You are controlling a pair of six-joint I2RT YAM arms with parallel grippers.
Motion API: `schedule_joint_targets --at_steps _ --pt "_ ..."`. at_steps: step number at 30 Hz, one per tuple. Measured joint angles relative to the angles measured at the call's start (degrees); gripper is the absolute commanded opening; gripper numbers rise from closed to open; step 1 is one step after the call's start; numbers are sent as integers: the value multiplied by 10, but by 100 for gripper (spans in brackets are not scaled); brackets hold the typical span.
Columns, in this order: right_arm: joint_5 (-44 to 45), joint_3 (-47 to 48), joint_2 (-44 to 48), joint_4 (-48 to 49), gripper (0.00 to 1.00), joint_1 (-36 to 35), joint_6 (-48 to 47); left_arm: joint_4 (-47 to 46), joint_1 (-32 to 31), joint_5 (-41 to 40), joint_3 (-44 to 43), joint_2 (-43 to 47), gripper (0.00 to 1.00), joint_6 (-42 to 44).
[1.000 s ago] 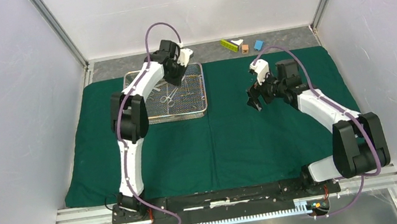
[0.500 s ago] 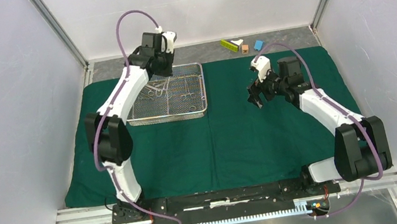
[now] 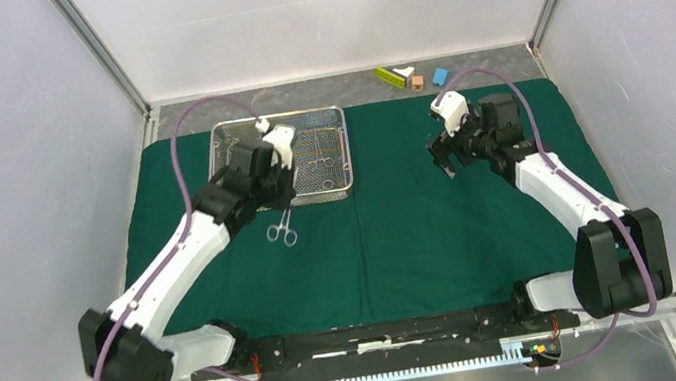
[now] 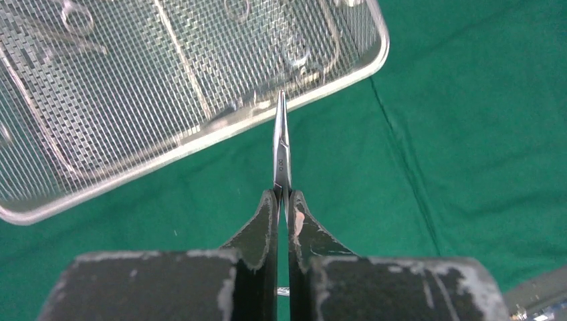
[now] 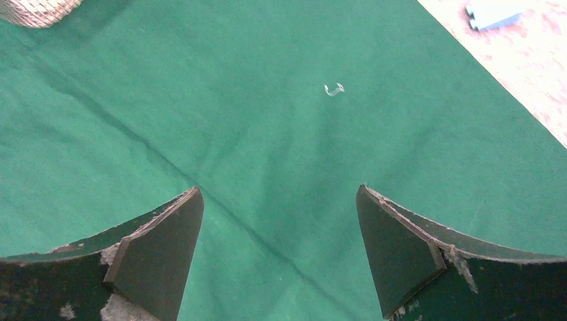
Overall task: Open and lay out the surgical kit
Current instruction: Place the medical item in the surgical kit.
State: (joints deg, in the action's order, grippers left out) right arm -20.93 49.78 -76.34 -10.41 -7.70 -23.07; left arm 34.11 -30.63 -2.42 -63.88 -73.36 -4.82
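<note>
The dark green cloth lies spread over the table. The silver wire-mesh tray sits on its far left with several steel instruments inside. My left gripper hovers just in front of the tray's near edge, shut on a slim ring-handled clamp whose rings hang over the cloth. In the left wrist view the clamp's tip sticks out past the closed gripper toward the tray's rim. My right gripper hangs open over bare cloth at the far right, nothing between its fingers.
Yellow-green, brown and blue blocks lie on the grey strip behind the cloth. A tiny bent metal piece rests on the cloth ahead of the right gripper. White walls close in left, right and back.
My left arm has drawn back from over the tray's far side to its near edge, bringing the clamp out over the cloth. The right gripper has shifted slightly farther away, still open.
</note>
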Motion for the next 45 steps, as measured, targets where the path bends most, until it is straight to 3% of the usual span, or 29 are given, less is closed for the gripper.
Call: schedule_joint_targets --at_steps 7,14,20,29,45 --pt "33 -50 50 -3 93 26 -30 6 0 16 128 107 2 -63" --pt "67 -100 120 1 94 30 -45 14 6 56 205 120 2 -134" --pt "78 -113 147 5 94 33 -53 13 52 77 260 119 2 -168" --pt "70 -117 160 10 94 33 -51 -2 96 72 265 73 2 -178" --pt "38 -144 204 26 95 33 -38 -24 101 43 236 -37 2 -177"
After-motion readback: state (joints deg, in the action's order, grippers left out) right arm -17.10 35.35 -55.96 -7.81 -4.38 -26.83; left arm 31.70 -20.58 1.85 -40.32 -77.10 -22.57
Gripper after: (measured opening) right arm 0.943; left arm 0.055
